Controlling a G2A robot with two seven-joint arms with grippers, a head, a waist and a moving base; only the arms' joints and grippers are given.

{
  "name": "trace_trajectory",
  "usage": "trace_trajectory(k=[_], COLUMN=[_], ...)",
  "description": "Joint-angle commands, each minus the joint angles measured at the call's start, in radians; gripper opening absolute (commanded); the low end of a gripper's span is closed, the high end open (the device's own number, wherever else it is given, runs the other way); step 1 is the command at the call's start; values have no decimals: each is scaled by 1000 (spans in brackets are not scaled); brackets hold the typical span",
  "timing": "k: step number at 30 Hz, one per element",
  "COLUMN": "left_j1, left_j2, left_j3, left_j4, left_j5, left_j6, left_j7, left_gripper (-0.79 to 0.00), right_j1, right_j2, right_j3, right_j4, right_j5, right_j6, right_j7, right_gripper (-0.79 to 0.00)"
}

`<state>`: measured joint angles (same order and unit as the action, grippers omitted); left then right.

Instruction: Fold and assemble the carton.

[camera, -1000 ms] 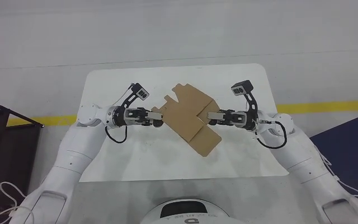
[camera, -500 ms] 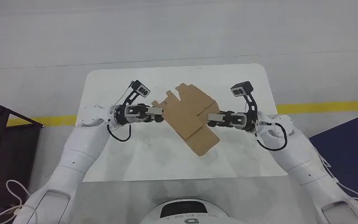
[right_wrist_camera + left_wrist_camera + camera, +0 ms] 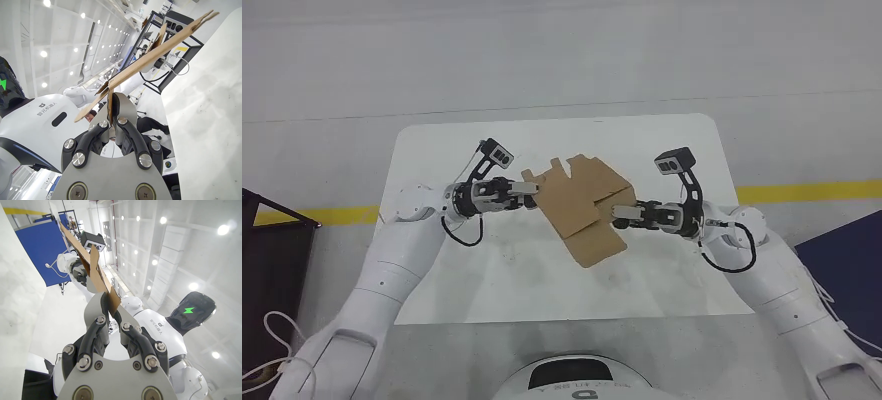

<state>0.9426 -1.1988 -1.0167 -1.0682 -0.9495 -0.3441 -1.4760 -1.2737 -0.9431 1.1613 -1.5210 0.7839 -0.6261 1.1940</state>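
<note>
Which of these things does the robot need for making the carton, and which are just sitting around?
For the job:
carton
left hand, shut on one edge of it
right hand, shut on the opposite edge
table underneath

Just sitting around:
yellow floor line
blue board
black rack

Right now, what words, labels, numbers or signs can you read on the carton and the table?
On the carton: none; the faces that show are plain brown.
Where the right pincer grips it: faint dark marks, too blurred to read.
On the table: none, only small scuffs.
</note>
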Motion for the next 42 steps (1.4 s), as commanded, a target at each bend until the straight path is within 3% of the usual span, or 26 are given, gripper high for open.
trace_trajectory(k=[1,11,22,31,42], left_j1=[-1,-2,-31,-25,2], left_j2=[-4,-29,-34,-21,-6], left_j3=[2,-22,-4,-63,-90], left_j4=[1,17,30,14,-41], left_j5=[-4,-170,23,102,167], left_j6=[-1,25,-7,-57,-43], left_j7=[1,-25,7,57,43], left_gripper=[-785,-785,-785,-785,-785], right_j1=[-4,-9,-18,-27,-18], right_j2=[0,-3,-7,-7,-5], right_j3=[4,10,12,20,29], right_j4=[-3,14,-25,-34,-16], right_j5=[0,-76,-250,-205,-179], right_j6=[-1,-8,13,23,39], right_j7=[-1,-11,-113,-70,-20], right_gripper=[-785,-785,-785,-785,-785])
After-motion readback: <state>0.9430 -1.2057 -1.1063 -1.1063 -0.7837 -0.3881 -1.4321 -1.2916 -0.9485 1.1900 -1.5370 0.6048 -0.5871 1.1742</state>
